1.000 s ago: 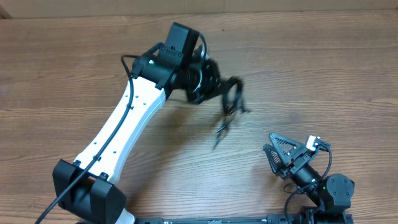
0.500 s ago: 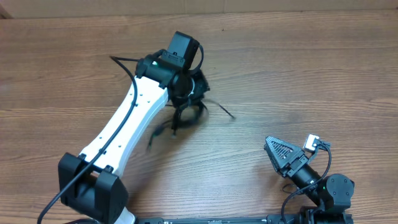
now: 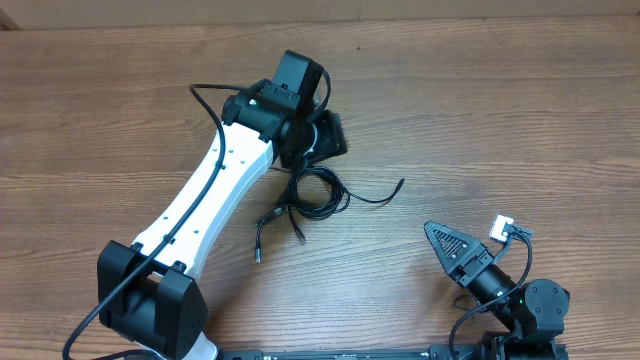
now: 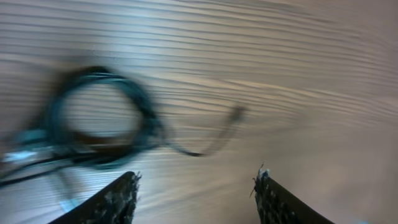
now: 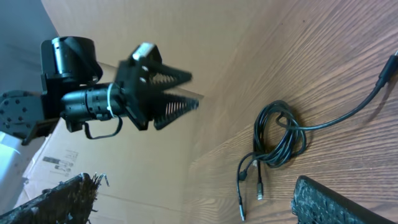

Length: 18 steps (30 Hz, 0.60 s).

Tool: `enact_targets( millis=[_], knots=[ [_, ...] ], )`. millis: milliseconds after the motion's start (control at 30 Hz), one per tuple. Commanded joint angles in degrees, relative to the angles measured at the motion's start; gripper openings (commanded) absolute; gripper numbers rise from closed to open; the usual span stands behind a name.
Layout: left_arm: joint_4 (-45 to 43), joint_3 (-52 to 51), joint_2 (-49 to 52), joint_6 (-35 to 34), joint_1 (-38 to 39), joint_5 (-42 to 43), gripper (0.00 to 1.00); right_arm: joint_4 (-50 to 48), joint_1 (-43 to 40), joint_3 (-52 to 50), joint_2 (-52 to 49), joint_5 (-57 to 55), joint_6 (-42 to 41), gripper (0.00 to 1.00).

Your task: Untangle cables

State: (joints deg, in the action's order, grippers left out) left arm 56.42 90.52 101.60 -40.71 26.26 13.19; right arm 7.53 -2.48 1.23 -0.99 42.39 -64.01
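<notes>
The cables (image 3: 312, 194) lie on the wooden table as one loose black coil, just below my left gripper (image 3: 322, 150). One tail runs right to a plug (image 3: 400, 183); other plug ends trail down-left (image 3: 259, 250). In the blurred left wrist view the cables (image 4: 93, 118) sit at upper left, and the left gripper (image 4: 196, 190) is open above bare wood with nothing between its fingers. My right gripper (image 3: 448, 243) stands wide open near the front right, apart from the coil. The right wrist view shows the cables (image 5: 280, 134) ahead of the right gripper (image 5: 199, 199).
The white left arm (image 3: 210, 195) slants from its base (image 3: 150, 305) at the front left up to the coil. The right arm's base (image 3: 530, 310) is at the front right corner. A cardboard edge (image 3: 450, 8) runs along the table's far side.
My left gripper swung the bundle from right to left while shut on it, then opened. The cables have dropped onto the table below it. The right gripper has hardly moved.
</notes>
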Motion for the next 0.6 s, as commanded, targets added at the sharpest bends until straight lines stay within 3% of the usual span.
enact_targets(
  millis=[0,100,200,400,567],
  knots=[
    [3.0,-1.2,0.3,3.0,0.4,-14.4,0.63,0.2,0.3,1.0,-0.7,-0.3,3.4,1.0],
    [3.4,-3.4,0.3,2.6,0.4,-16.2,0.62,0.2,0.3,1.0,-2.0,-0.3,5.2,1.0],
    [0.8,-8.0,0.3,-0.3,0.4,-18.7,0.67,0.2,0.3,1.0,-4.9,-0.3,5.8,1.0],
    [-10.7,-17.5,0.3,7.9,0.4,-23.8,0.66,0.2,0.3,1.0,-12.0,-0.3,5.8,1.0],
    [-17.0,-23.6,0.3,9.0,0.4,-23.6,0.66,0.1,0.3,1.0,-17.0,-0.8,5.8,1.0]
  ],
)
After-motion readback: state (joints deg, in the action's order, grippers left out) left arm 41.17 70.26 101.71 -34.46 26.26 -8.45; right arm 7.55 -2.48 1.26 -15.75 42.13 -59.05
